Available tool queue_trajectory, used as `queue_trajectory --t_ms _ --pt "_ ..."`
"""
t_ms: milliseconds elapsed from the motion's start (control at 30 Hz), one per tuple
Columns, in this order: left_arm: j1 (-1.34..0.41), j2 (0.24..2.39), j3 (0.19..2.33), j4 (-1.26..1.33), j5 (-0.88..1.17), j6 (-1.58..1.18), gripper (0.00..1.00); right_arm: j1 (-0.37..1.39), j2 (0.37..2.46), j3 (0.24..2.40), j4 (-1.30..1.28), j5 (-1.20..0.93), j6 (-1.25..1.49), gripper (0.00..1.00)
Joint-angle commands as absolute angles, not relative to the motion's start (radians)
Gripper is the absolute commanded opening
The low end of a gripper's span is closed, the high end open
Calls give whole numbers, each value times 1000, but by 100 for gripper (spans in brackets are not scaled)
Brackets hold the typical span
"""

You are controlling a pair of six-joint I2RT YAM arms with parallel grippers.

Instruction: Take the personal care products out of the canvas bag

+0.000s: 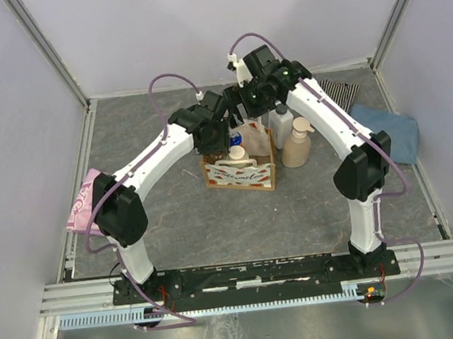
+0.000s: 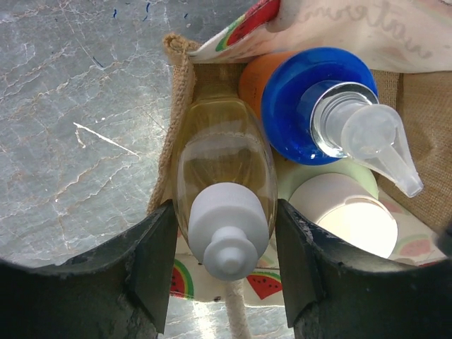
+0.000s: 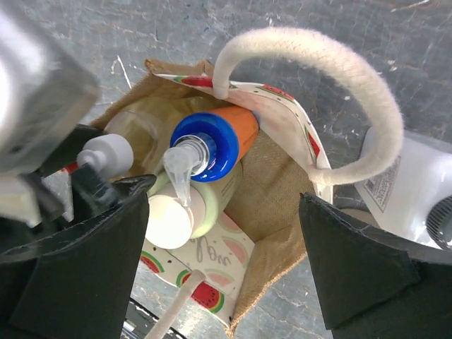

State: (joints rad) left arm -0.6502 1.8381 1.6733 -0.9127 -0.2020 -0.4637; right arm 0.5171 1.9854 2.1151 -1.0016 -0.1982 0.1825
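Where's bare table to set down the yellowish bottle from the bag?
Bare table for the yellowish bottle: left of the canvas bag, up to the pink cloth, and the strip in front of the bag toward the arm bases. Crowded to the right: beige pump bottle, white bottle, blue cloth.

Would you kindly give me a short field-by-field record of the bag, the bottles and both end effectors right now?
Left end effector: closed on the yellowish bottle inside the canvas bag
Right end effector: open, above the bag
Also in bag: orange bottle, pale green bottle
Out of bag: beige pump bottle, white bottle, standing to its right
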Motion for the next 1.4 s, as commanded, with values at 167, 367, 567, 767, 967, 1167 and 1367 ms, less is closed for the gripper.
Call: queue_trajectory --t_ms 167,367,567,767,967,1167,1367 --pt "-654 1765 1682 -916 -304 -517 3 554 2046 2137 -973 -203 185 94" --pt "-653 1720 1881 -1047 -339 -517 3 572 2073 2134 -953 -212 192 94" --pt "-654 1737 2117 -1179 -353 -506 3 591 2089 2130 -930 -218 196 94" --pt "-653 1731 2214 -1226 -358 -509 3 601 2055 2084 -894 -214 196 93" --pt "-652 1722 2263 -1250 -386 -521 3 612 2039 2080 -893 -215 176 93" --pt "-640 1727 2444 -1332 -473 -511 3 627 2067 2112 -907 -213 164 93" --pt "-604 1664 2408 -1334 -539 -533 3 654 2062 2116 -891 -213 155 93"
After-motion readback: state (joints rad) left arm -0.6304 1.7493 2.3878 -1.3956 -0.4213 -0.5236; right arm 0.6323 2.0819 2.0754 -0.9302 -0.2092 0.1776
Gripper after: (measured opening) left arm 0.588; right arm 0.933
